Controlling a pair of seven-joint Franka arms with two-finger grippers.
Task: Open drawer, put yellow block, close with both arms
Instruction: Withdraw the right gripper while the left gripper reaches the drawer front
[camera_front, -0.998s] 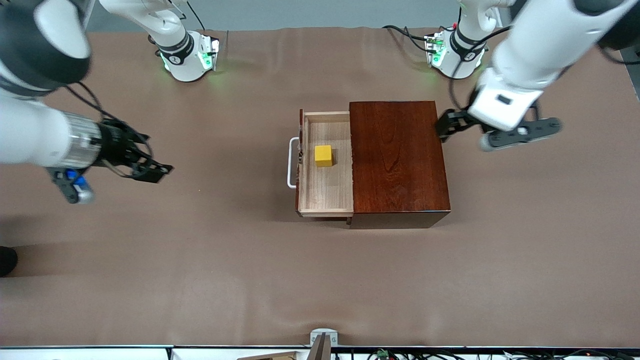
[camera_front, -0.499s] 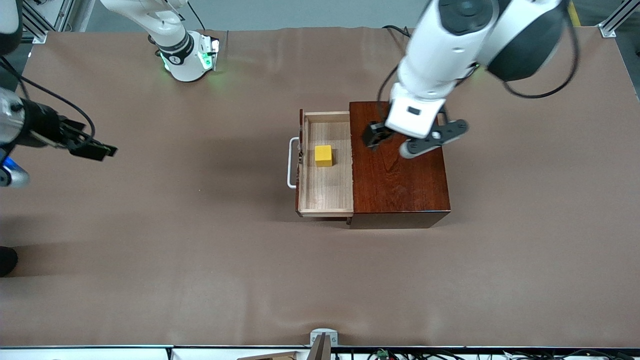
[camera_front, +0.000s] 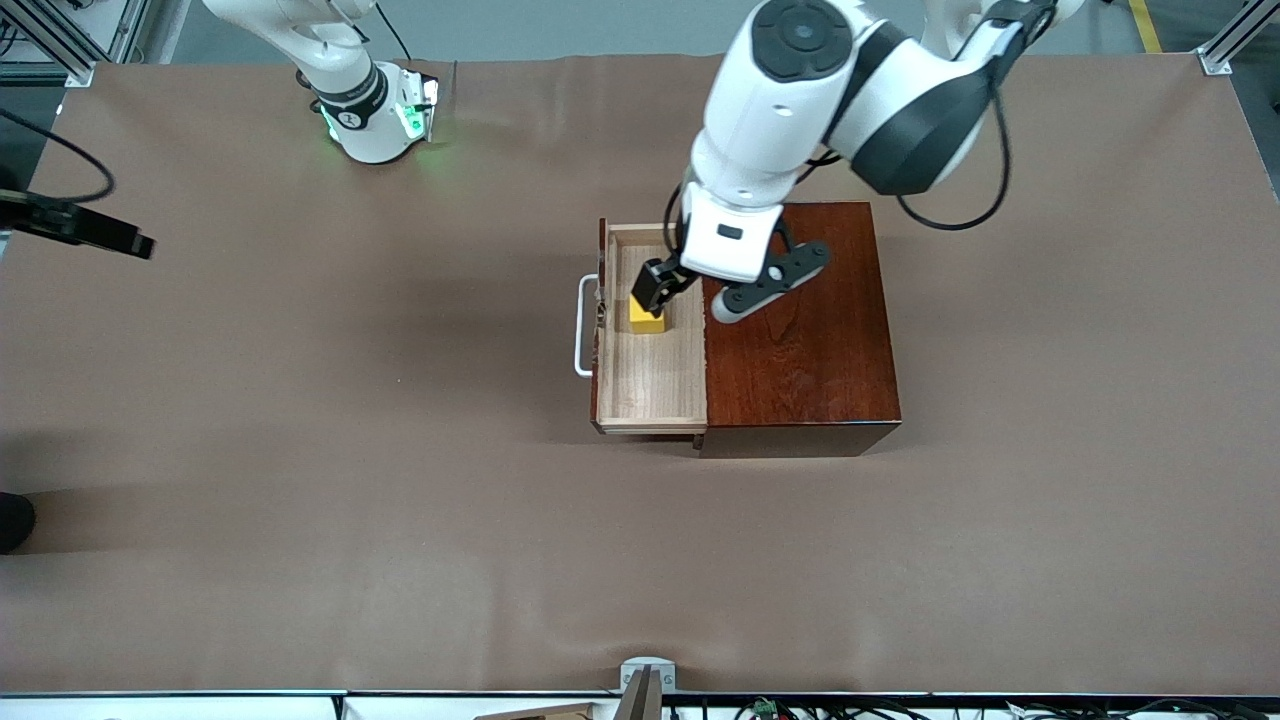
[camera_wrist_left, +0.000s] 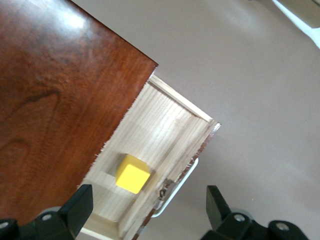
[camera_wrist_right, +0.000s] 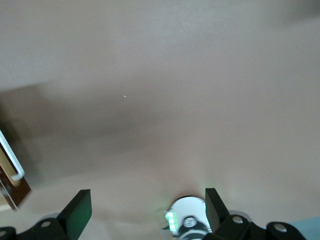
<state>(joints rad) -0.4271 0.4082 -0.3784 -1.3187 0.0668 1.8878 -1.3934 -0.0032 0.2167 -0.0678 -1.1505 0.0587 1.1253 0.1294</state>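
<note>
Yellow block (camera_front: 648, 320) sits flat in the open drawer (camera_front: 655, 380), which is pulled out of the box (camera_front: 800, 330) toward the right arm's end of the table (camera_front: 400, 500); its long side runs toward the front camera. The left gripper (camera_front: 668, 282) hangs over the block, fingers (camera_wrist_left: 80, 207) apart, holding nothing. Only the left wrist view shows the whole block (camera_wrist_left: 133, 174). The right gripper (camera_front: 80, 228) moves at the table's edge, spread wide and empty

The arms were glossy white with black joint bands; the left arm (camera_front: 800, 90) trailed a black cable, and the right base (camera_front: 375, 115) glowed green.
</note>
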